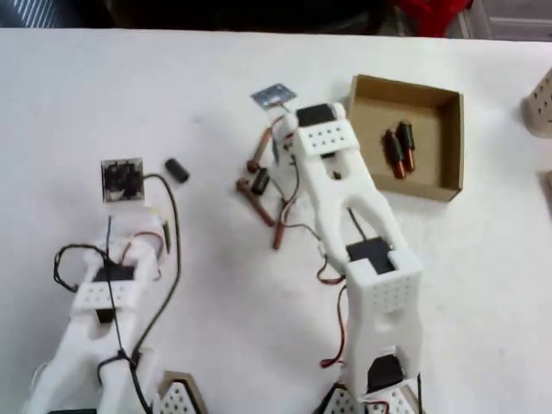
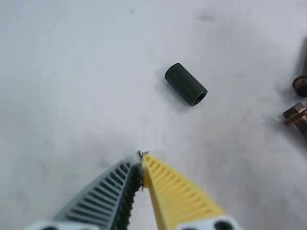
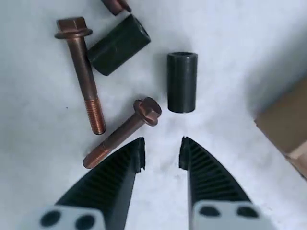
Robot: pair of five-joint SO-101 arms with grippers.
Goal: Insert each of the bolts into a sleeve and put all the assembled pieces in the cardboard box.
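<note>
Pointing down at the white table (image 1: 216,95), the right gripper (image 3: 162,153) stood narrowly parted and empty, just short of loose copper bolts (image 3: 81,72) and two black sleeves (image 3: 182,82). The left gripper (image 2: 141,158) was closed on nothing, with a lone sleeve (image 2: 186,85) lying ahead of it. Two assembled pieces (image 1: 398,148) lay inside the cardboard box (image 1: 371,116).
</note>
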